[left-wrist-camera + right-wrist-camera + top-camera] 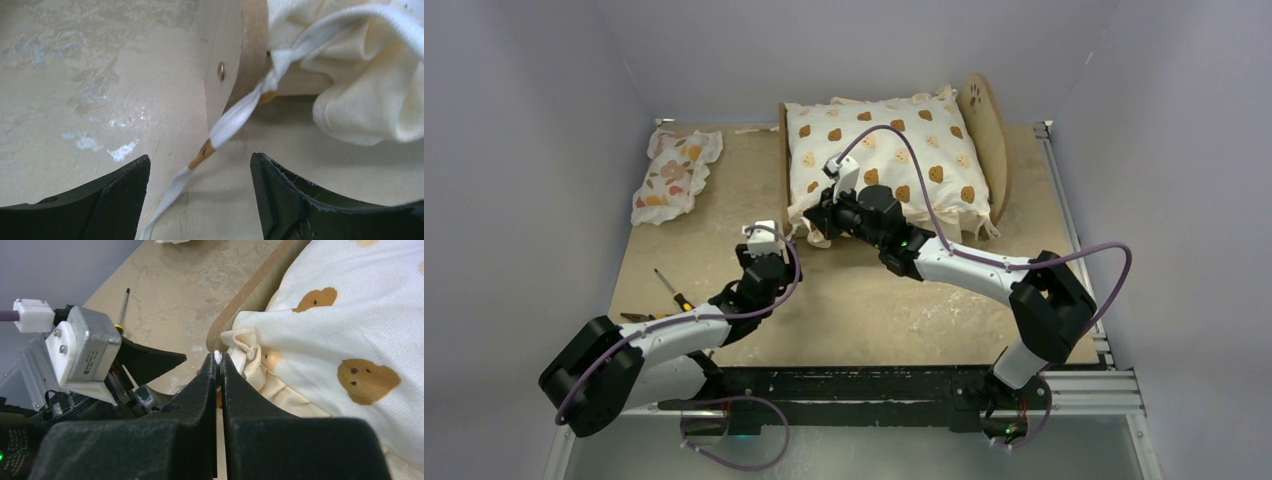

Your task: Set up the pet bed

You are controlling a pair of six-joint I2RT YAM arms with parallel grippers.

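The pet bed [986, 130] stands at the back of the table, with its paw-print headboard on the right. A cream bear-print cushion [884, 160] lies on it. My right gripper [218, 360] is at the bed's near left corner, shut on the tip of the cushion's white tie ribbon [218, 355]. Just left of it, my left gripper [199, 159] is open. The ribbon [227, 122] runs slack between its fingers and touches neither. The wooden frame edge [225, 60] and the cushion's ruffle [360, 100] are right ahead of them. From above, both grippers [786, 238] [812, 222] meet at that corner.
A small floral pillow [674, 175] lies at the back left of the table. A screwdriver [672, 290] lies near the left arm, and shows in the right wrist view too [122, 310]. Grey walls close in the table on three sides.
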